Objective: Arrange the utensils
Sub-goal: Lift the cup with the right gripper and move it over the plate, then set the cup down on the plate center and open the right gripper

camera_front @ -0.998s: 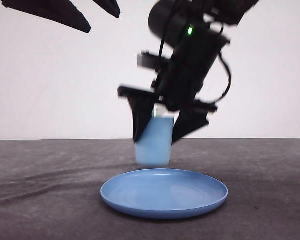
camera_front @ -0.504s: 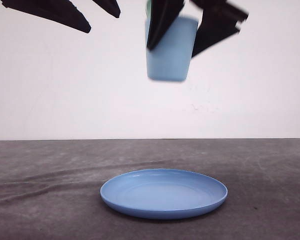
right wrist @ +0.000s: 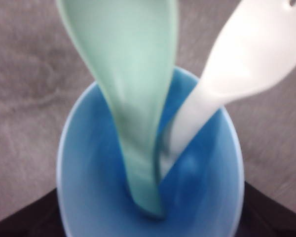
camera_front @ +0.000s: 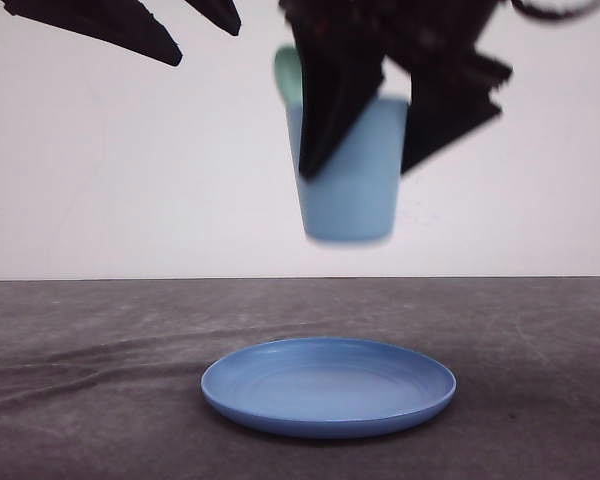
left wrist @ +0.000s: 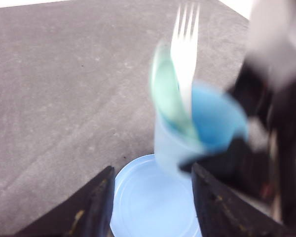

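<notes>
cup lowering toward the plate, utensils inside

the right tool (camera_front: 400,130), clamped on the cup (camera_front: 350,185), had dropped from half a second earlier; spoon (right wrist: 133,89) and fork (right wrist: 227,84) stood between its fingers. left tool (left wrist: 150,207) apart.

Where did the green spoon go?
The green spoon stands in the blue cup beside the white fork, held by the right gripper above the plate.

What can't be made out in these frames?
- Front view: fork hidden behind the right gripper and cup; spoon shows just a sliver.
- Left wrist view: cup, spoon and fork motion-blurred; plate cut off by the frame edge.
- Right wrist view: fork handle end hidden behind the spoon inside the cup.
</notes>
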Controlling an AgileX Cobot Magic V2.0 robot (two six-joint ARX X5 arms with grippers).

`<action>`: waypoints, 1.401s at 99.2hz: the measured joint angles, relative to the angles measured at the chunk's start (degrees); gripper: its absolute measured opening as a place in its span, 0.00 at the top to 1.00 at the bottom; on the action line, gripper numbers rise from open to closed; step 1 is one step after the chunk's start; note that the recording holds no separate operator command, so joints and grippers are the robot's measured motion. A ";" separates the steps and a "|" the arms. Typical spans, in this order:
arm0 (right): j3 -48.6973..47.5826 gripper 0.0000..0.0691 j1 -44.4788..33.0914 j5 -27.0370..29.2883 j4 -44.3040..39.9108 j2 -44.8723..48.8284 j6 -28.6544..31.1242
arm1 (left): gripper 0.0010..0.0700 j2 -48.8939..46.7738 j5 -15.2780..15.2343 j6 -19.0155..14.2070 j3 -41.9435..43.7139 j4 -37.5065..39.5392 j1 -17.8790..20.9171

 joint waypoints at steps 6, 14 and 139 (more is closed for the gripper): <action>-2.60 0.40 0.57 0.15 3.02 0.35 0.70 | 0.59 0.00 -0.02 0.02 0.00 0.02 0.00; -5.49 0.40 1.40 0.15 7.37 1.66 1.73 | 0.59 0.00 -0.02 0.00 0.00 0.00 0.00; -7.15 0.21 3.50 -3.17 7.04 3.48 5.60 | 0.59 0.00 -0.02 0.00 0.00 -0.02 0.00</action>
